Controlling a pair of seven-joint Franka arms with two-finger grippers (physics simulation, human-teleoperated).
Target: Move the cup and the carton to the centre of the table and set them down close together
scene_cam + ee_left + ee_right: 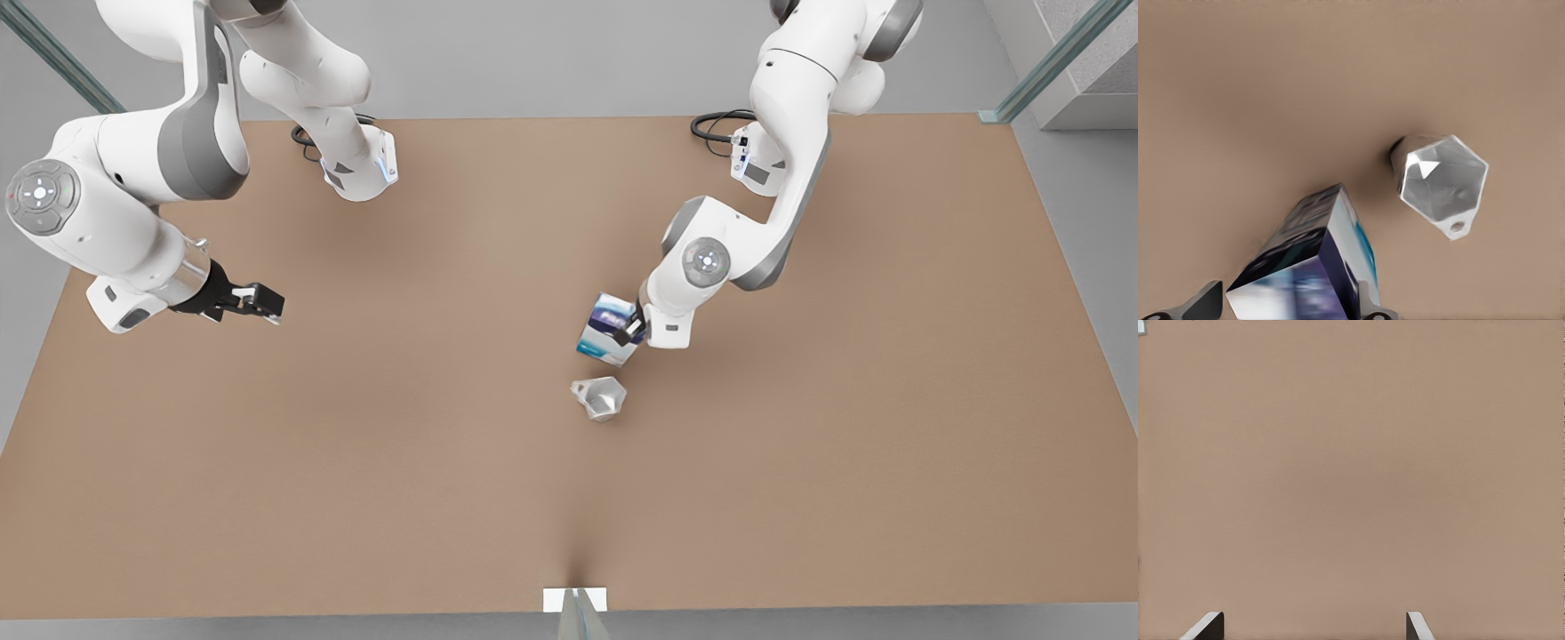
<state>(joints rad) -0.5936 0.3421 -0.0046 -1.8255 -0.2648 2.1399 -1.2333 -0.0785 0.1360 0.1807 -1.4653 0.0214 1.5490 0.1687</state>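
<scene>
cups: 1 (600, 397) | cartons: 1 (608, 331) | tables: 1 (356, 444) | arms: 2

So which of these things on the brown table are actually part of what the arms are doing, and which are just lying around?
Part of the job:
- the carton, held by the left gripper, tilted above the table
- the cup, standing on the table just beside it
- the right gripper, fingers open, waiting at the front view's left

Just there:
- black cables by an arm's base
</scene>
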